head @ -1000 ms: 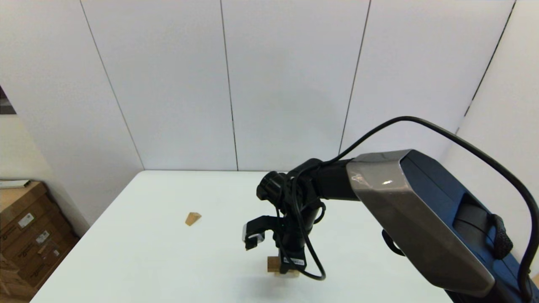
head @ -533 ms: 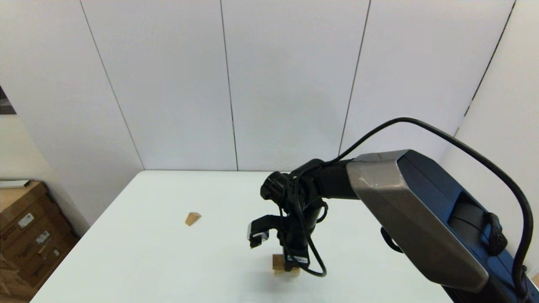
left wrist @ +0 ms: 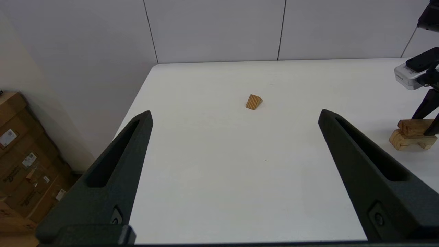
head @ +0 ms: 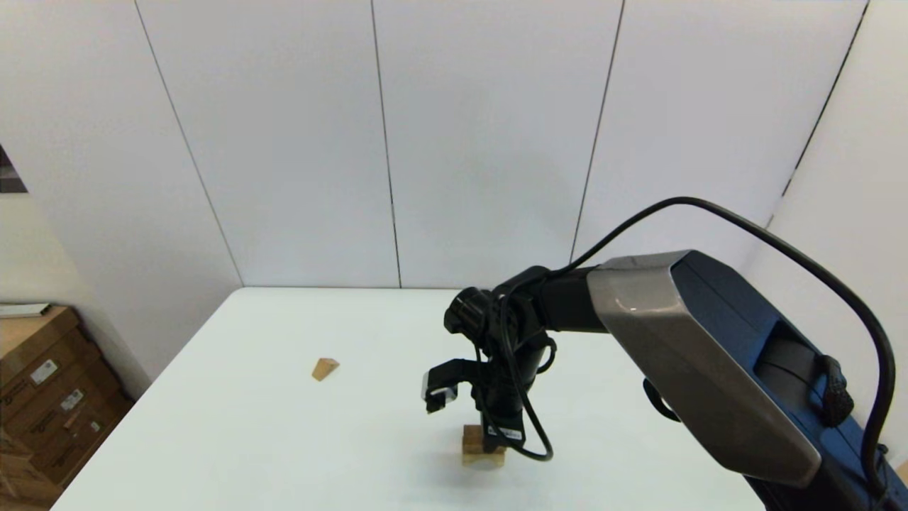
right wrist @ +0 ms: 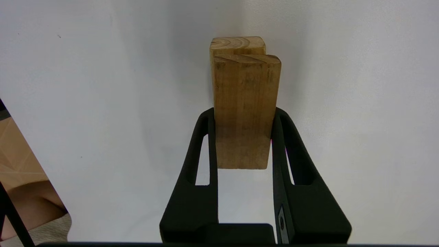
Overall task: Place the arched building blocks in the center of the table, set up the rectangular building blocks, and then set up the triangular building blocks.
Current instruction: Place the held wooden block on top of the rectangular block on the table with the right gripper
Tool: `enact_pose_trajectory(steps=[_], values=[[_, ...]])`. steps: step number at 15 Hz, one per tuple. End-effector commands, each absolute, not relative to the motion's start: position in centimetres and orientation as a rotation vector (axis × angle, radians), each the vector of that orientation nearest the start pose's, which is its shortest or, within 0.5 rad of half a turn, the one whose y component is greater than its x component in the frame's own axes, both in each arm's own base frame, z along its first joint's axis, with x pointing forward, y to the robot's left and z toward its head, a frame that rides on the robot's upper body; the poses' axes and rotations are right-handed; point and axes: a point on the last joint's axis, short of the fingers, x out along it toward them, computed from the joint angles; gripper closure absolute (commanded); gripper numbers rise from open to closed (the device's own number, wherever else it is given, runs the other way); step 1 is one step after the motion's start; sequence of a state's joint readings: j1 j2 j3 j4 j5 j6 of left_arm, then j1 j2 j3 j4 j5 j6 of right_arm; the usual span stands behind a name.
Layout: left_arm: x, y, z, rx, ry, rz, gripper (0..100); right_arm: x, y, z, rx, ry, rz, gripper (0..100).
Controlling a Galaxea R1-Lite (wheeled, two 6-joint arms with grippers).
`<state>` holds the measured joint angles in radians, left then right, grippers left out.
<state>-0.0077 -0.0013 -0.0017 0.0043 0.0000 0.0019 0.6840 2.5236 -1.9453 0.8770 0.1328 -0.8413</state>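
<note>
— Since the slab [right wrist: 245, 89] is what the next move turns on, where does it lie?

— Near the middle of the table [head: 284, 426], on top of the arch [right wrist: 236, 42]. The right gripper [right wrist: 243, 115] comes down on it from above, one finger on each long side, pinching it across its width. Its long axis runs straight out between the fingers.

— And against the arch?

— In the right wrist view the two long axes run the same way. The arch's far end shows just past the slab's, shifted slightly to one side. From the left wrist view the slab looks to be resting flat on the arch, with the hollow facing down. I can't rule out a thin gap.

— So the move is a release?

— That's my judgement. Spreading the fingers and lifting straight up should leave it seated. Any sideways drag could slide it off, since the overlap isn't exact.

— And the wedge [left wrist: 253, 102]?

— It lies alone on the table's left part, well apart from the stack. The left gripper [left wrist: 235, 113] hovers at the near edge with its fingers spread wide, holding nothing. The wedge sits ahead of it, roughly between the fingers' lines.

— So the left arm is nearer?

— No, the right gripper is at least as near.
</note>
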Motion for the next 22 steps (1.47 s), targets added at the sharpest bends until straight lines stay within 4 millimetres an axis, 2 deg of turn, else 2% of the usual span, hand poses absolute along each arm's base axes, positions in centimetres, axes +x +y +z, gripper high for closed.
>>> enact_pose_trajectory(steps=[1,22], values=[[-2.29,0.02,7.54,0.002,0.003,-0.008,0,34.10,28.29,4.06,-1.054,1.099,1.264,100],[-2.29,0.02,7.54,0.002,0.003,-0.008,0,33.94,28.53,3.72,-1.047,1.109,1.268,100]])
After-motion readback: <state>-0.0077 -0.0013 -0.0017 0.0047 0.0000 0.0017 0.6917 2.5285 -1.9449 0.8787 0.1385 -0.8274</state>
